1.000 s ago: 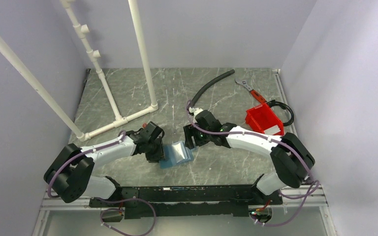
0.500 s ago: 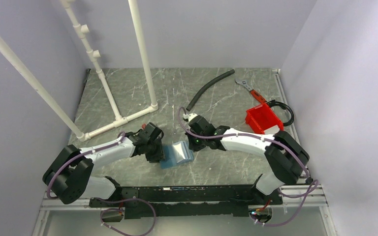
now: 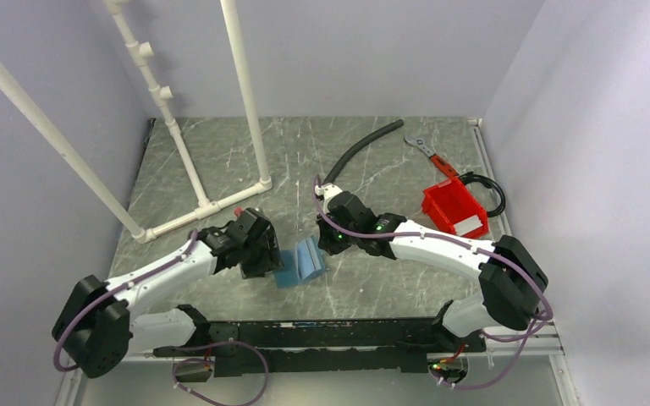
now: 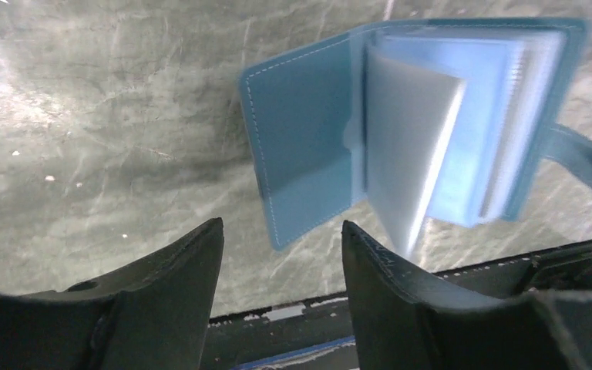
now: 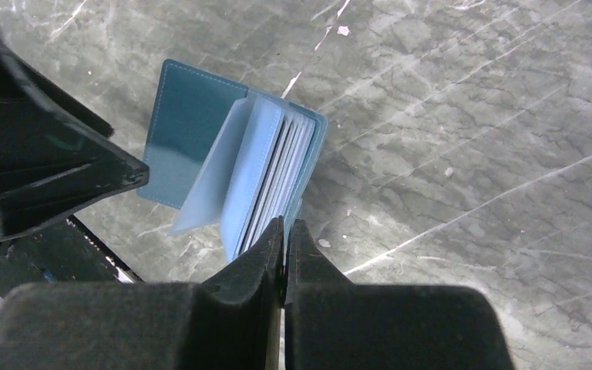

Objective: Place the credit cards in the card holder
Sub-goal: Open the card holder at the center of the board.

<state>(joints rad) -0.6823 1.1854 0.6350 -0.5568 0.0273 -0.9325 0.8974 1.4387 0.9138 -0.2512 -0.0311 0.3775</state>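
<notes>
The blue card holder [image 3: 303,262] lies open on the marble table near the front edge, its clear sleeves fanned upright [image 4: 408,146]. My left gripper [image 4: 281,231] hovers open just left of it [image 3: 267,260], nothing between its fingers. My right gripper [image 5: 284,223] is shut at the holder's right edge [image 3: 323,245]. In the left wrist view a blue strap [image 4: 578,154] runs from the holder toward it. Thin dark edges [image 5: 271,173] show between the sleeves; I cannot tell if they are credit cards. No loose credit cards are in view.
A red bin [image 3: 453,207] stands at the right, with a black cable [image 3: 493,193] behind it and a wrench [image 3: 427,152] farther back. A black hose [image 3: 360,152] lies at the back. A white pipe frame [image 3: 212,203] occupies the left. The black rail [image 3: 322,326] borders the front.
The right gripper closed at the holder's right edge. The left gripper opened and rose a little. The holder's sleeves swung from spread flat to standing upright.
</notes>
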